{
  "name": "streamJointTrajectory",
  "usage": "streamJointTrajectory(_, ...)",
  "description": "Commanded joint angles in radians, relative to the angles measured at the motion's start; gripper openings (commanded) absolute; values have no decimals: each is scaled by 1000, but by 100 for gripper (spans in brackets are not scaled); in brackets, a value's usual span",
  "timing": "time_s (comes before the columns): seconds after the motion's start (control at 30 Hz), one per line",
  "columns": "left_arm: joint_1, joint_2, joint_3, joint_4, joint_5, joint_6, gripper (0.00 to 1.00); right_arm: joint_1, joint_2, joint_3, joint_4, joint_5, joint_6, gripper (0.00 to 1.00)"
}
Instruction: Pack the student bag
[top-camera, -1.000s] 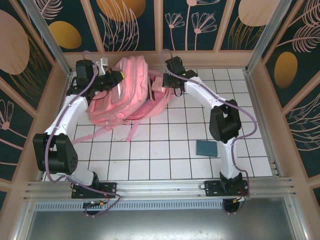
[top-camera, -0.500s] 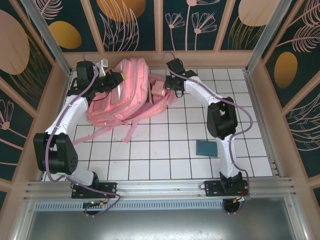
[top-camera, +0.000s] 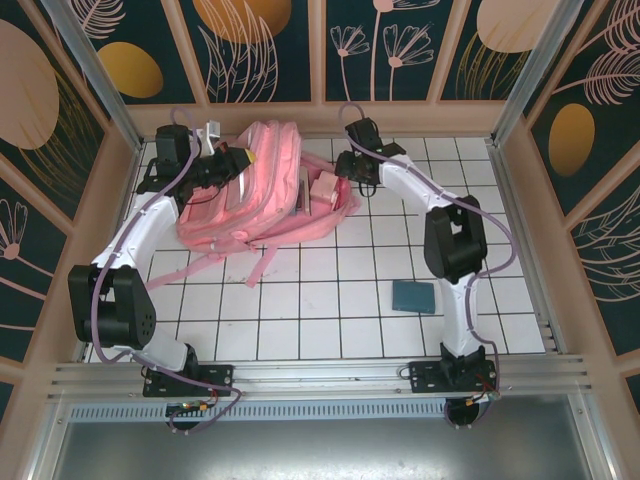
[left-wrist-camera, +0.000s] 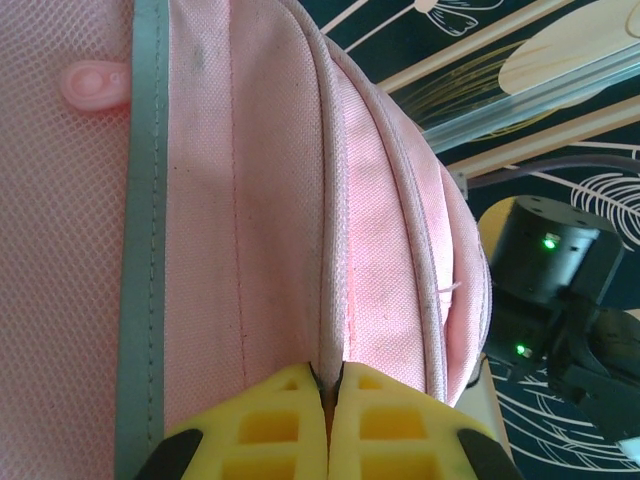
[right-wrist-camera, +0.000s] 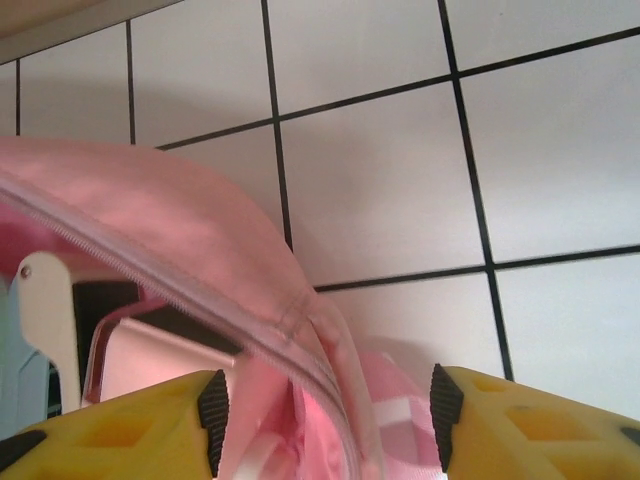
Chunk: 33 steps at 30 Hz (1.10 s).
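The student bag (top-camera: 250, 190) lies at the back left of the tiled table, its main opening facing right. My left gripper (top-camera: 236, 160) is shut on a piped seam along the bag's top (left-wrist-camera: 328, 330), the yellow fingertips (left-wrist-camera: 290, 400) pinching the fabric. My right gripper (top-camera: 350, 178) hangs at the bag's open mouth with its jaws open. In the right wrist view the bag's zip edge (right-wrist-camera: 290, 340) runs loose between the spread fingers (right-wrist-camera: 215, 405), touching neither pad. A pale pink flat item (top-camera: 325, 186) sits inside the opening.
A teal rectangular block (top-camera: 412, 296) lies on the tiles (top-camera: 330, 300) near the right arm's lower link. Pink straps (top-camera: 265, 262) trail toward the front from the bag. The wooden back wall (top-camera: 320, 115) is close behind both grippers.
My right gripper has opened and let go of the bag's edge, after moving right and down, which stretched the bag's mouth wider. The left gripper has kept its pinch.
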Motion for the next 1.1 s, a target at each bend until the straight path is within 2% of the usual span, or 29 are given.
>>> streamJointTrajectory(0.0,8,-36,-2,64,25,-4,0,10,-141,-119,9,46,18,63)
streamJointTrajectory(0.13,7,-32,5,75,27,-11,0,15,-303,-343,16,67,82,71)
streamJointTrajectory(0.3,8,-20,15,109,43,-33,0,14,-539,-634,-17,93,232,89)
streamJointTrajectory(0.4,8,-14,13,128,49,-39,0,15,-680,-799,-31,58,330,98)
streamJointTrajectory(0.57,7,2,19,149,65,-53,0,22,-866,-1037,-29,-32,496,99)
streamJointTrajectory(0.7,1,19,34,150,69,-59,0,53,-964,-1153,-33,-69,612,99)
streamJointTrajectory(0.97,1,27,47,128,57,-46,0,83,-1037,-1213,-180,-69,655,99)
streamJointTrajectory(1.07,1,29,49,128,56,-45,0,83,-1060,-1247,-178,-103,674,99)
